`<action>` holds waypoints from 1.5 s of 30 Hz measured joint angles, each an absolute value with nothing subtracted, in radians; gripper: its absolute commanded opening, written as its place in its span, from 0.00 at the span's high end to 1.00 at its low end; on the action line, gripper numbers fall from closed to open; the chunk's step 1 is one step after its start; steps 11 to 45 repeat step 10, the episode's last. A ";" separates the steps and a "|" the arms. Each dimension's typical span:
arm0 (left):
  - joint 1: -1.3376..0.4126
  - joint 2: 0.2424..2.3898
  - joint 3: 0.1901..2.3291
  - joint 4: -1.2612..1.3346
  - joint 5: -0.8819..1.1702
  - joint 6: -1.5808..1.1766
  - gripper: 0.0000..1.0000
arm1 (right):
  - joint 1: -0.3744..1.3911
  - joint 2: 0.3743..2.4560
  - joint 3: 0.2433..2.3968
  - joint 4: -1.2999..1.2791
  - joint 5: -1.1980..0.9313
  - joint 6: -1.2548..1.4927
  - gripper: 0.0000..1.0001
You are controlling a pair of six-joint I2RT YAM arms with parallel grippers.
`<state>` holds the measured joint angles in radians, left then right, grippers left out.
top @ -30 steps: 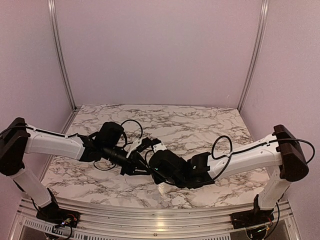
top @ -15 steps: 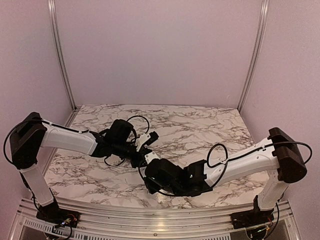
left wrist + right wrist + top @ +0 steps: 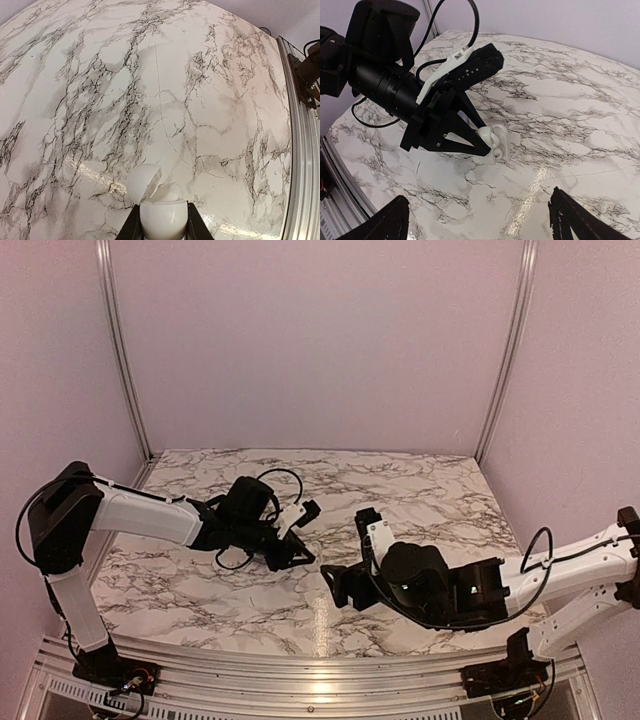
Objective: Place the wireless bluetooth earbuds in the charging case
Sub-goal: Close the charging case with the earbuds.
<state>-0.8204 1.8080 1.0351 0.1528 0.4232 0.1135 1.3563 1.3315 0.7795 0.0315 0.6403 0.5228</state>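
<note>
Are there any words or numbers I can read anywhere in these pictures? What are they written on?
None: no text can be read in any view. The charging case is plain white, the marble table shows only grey veins, and the left gripper bears small dots, not letters.

We see soft, even light with a pinkish cast. On the marble table (image 3: pixel 420 490) a bright glare streak (image 3: pixel 320 625) lies near the front edge, repeated in both wrist views. The left wrist view bows strongly; the white charging case (image 3: pixel 162 219) looks washed out.
</note>
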 measured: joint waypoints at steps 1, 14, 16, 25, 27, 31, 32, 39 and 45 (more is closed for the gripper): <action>-0.820 1.808 1.035 0.152 0.411 0.115 1.00 | 1.356 1.290 0.738 0.056 0.654 0.522 0.02; -0.820 1.827 1.051 0.143 0.320 0.121 1.00 | 1.351 1.072 0.579 0.170 0.710 0.450 0.01; -0.820 1.827 1.051 0.143 0.320 0.121 1.00 | 1.351 1.072 0.579 0.170 0.710 0.450 0.01; -0.820 1.827 1.051 0.143 0.320 0.121 1.00 | 1.351 1.072 0.579 0.170 0.710 0.450 0.01; -0.820 1.827 1.051 0.143 0.320 0.121 1.00 | 1.351 1.072 0.579 0.170 0.710 0.450 0.01; -0.820 1.827 1.051 0.143 0.320 0.121 1.00 | 1.351 1.072 0.579 0.170 0.710 0.450 0.01; -0.820 1.827 1.051 0.143 0.320 0.121 1.00 | 1.351 1.072 0.579 0.170 0.710 0.450 0.01; -0.820 1.827 1.051 0.143 0.320 0.121 1.00 | 1.351 1.072 0.579 0.170 0.710 0.450 0.01; -0.820 1.827 1.051 0.143 0.320 0.121 1.00 | 1.351 1.072 0.579 0.170 0.710 0.450 0.01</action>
